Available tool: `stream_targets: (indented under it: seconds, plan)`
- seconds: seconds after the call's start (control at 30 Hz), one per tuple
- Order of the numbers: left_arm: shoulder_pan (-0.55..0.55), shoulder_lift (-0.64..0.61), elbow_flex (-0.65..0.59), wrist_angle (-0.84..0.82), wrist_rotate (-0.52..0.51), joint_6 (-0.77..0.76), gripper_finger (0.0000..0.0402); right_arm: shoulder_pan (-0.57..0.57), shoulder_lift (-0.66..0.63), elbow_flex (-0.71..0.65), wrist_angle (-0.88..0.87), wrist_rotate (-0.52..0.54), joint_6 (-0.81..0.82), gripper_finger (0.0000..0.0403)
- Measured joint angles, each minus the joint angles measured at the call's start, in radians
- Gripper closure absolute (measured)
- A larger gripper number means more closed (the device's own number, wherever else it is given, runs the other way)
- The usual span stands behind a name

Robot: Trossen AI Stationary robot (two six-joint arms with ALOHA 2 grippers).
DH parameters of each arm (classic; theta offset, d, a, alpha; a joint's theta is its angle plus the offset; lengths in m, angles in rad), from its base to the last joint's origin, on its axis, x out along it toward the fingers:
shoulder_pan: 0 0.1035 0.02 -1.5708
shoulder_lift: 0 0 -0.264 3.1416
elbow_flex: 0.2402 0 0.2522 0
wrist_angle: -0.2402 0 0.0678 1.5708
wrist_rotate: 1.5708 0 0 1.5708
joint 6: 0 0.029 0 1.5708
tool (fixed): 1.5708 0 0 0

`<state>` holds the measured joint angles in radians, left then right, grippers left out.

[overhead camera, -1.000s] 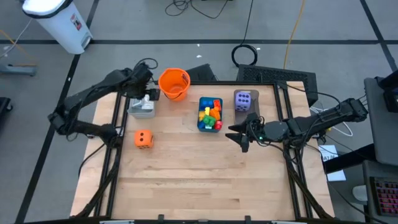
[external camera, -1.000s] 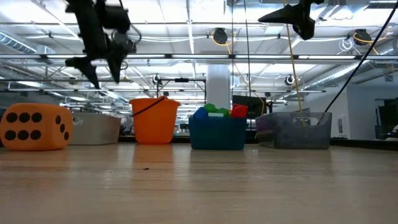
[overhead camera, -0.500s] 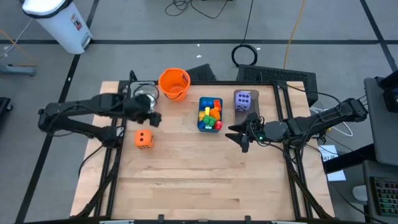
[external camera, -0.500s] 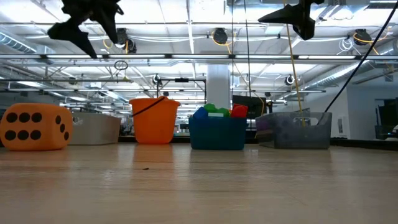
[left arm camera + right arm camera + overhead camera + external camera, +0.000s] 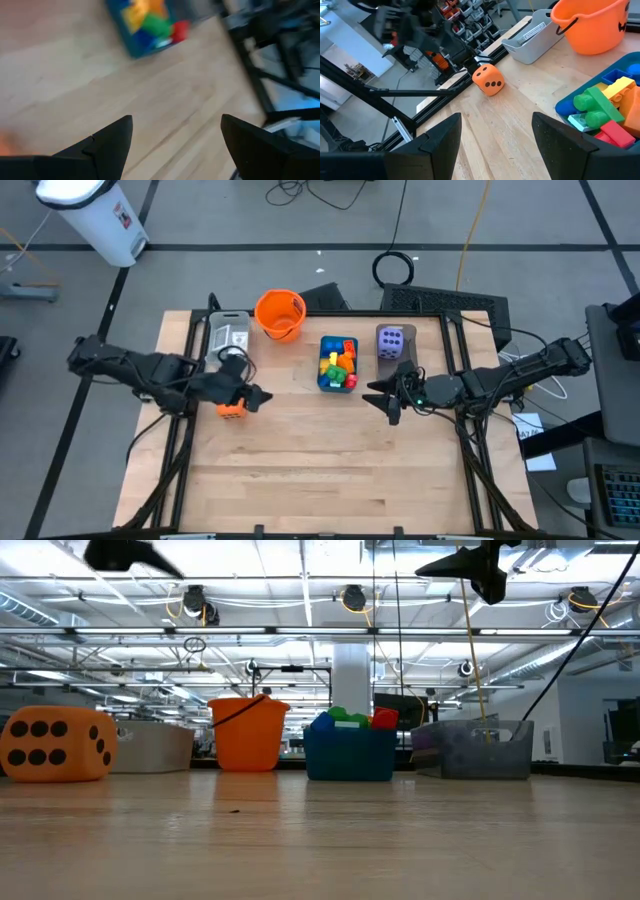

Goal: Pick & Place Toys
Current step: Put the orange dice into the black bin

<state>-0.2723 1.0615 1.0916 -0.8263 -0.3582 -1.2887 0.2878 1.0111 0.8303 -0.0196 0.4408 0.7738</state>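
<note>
The orange die (image 5: 231, 407) rests on the wood table at the left, also seen in the right wrist view (image 5: 487, 80) and the low view (image 5: 58, 744). My left gripper (image 5: 254, 396) hovers open just above and beside it, high off the table (image 5: 125, 554); its wrist view shows bare wood between its fingers (image 5: 176, 120). Bright bricks (image 5: 339, 362) fill a blue tray (image 5: 324, 376). The purple die (image 5: 391, 342) sits in a tray at the far right. A white card (image 5: 236, 337) lies in the grey tray (image 5: 226, 336). My right gripper (image 5: 383, 397) hangs open in the air (image 5: 496, 120).
An orange bucket (image 5: 280, 313) stands at the far edge between the grey tray and the blue tray. Black frame rails (image 5: 182, 440) run along the table's left and right sides. The near half of the table (image 5: 320, 470) is bare wood.
My left gripper has swung from above the grey tray at the far left toward the near edge and the table's middle, rising a little and turning, and now hangs by the orange die. Its fingers have stayed open. The right arm has kept still.
</note>
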Motion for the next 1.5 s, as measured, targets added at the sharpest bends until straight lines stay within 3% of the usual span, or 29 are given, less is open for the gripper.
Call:
stream_targets:
  seconds: [0.2,0.4,0.6,1.0,1.17,1.5]
  plan:
    - [-0.107,0.0,0.0,0.236,-0.114,0.166,0.0092,0.0,0.0,0.0,0.0,0.0,0.0,0.0167]
    - [-0.205,0.0,0.0,0.412,-0.174,0.222,0.0092,0.0,0.0,0.0,0.0,0.0,0.0,0.0167]
    - [-0.294,0.0,0.0,0.557,-0.339,0.305,0.0092,0.0,0.0,0.0,0.0,0.0,0.0,0.0167]
    - [-0.46,-0.002,-0.001,0.929,-0.638,0.728,0.0092,0.0,0.0,0.0,0.0,0.0,0.0,0.0167]
    - [-0.526,-0.037,-0.001,0.957,-0.721,0.843,0.0092,0.0,0.0,0.0,0.0,0.0,0.0,0.0167]
    - [-0.659,-0.163,-0.001,0.954,-1.166,1.343,0.0092,0.0,0.0,0.0,0.0,0.0,0.0,0.0167]
